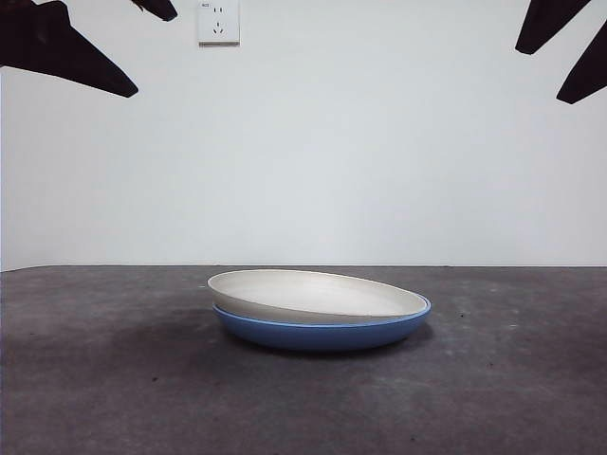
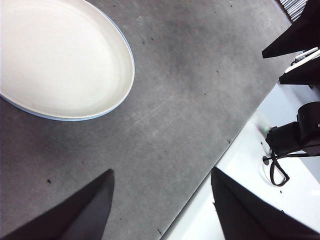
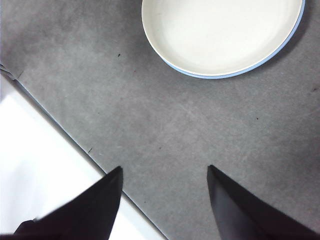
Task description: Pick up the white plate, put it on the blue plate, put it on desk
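**Two plates stacked on the table, both tools apart from them**

Two plates are seen stacked on the table (image 1: 114, 379). The white plate (image 1: 318, 294) is rested inside the blue plate (image 1: 322, 334), slightly tilted, so that its rim is raised at one side and sunk level with the blue rim at the other. Only a thin blue edge is shown around the white plate in the wrist views. The stack is placed well in from the table's edges.

The left tool (image 2: 160, 205) is held above bare table near the table's edge, its jaws spread wide with nothing between them. The right tool (image 3: 164, 200) is likewise held over bare table close to an edge, jaws parted and empty. Neither tool is touching a plate. A wall socket (image 1: 218, 22) is seen on the white wall behind.
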Controlling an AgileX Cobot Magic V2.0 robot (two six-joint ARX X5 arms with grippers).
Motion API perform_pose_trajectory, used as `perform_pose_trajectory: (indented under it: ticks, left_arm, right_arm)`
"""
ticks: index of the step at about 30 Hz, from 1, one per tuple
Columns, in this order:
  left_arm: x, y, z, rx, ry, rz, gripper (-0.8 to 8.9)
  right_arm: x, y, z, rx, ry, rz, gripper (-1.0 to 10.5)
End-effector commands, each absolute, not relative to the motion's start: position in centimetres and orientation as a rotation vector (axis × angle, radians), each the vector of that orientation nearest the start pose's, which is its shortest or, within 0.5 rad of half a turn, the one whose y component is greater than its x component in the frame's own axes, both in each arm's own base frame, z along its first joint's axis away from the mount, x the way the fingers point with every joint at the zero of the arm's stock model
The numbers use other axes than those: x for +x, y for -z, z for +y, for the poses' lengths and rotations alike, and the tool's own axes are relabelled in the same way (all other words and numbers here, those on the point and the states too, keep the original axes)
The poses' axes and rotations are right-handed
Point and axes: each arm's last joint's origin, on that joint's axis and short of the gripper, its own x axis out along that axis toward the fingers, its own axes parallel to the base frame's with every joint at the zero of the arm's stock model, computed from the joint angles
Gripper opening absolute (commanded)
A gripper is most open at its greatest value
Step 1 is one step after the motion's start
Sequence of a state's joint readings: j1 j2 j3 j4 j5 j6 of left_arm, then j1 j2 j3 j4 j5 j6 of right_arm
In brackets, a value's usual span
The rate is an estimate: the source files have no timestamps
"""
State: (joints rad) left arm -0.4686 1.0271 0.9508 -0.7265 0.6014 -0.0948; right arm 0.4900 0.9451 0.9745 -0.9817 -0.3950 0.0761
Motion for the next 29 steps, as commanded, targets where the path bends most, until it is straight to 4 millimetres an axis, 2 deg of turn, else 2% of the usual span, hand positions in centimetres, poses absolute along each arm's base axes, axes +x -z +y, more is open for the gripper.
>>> perform_pose_trajectory:
  ticks: [1, 2, 4, 26, 29]
  left_arm:
    - [16.9, -30.7, -10.5, -0.128, 0.983, 0.871, 1.87]
    - [16.9, -30.7, -10.5, -0.127, 0.983, 0.870, 1.18]
    - [16.9, -30.7, -10.5, -0.128, 0.983, 0.870, 0.01]
    - [17.0, -30.8, -10.5, -0.127, 0.984, 0.859, 0.10]
    - [16.6, -31.3, -10.0, -0.030, 1.007, 0.772, 0.10]
  right_arm:
    - [14.0, -31.0, 8.9, 0.014, -0.794, 0.998, 1.1]
    - [14.0, -31.0, 8.9, 0.013, -0.794, 0.997, 0.3]
    - [14.0, -31.0, 8.9, 0.009, -0.796, 0.993, 0.1]
    - [15.4, -32.5, 9.6, 0.025, -0.825, 0.769, 0.1]
    - [15.5, -32.6, 9.6, 0.026, -0.826, 0.751, 0.1]
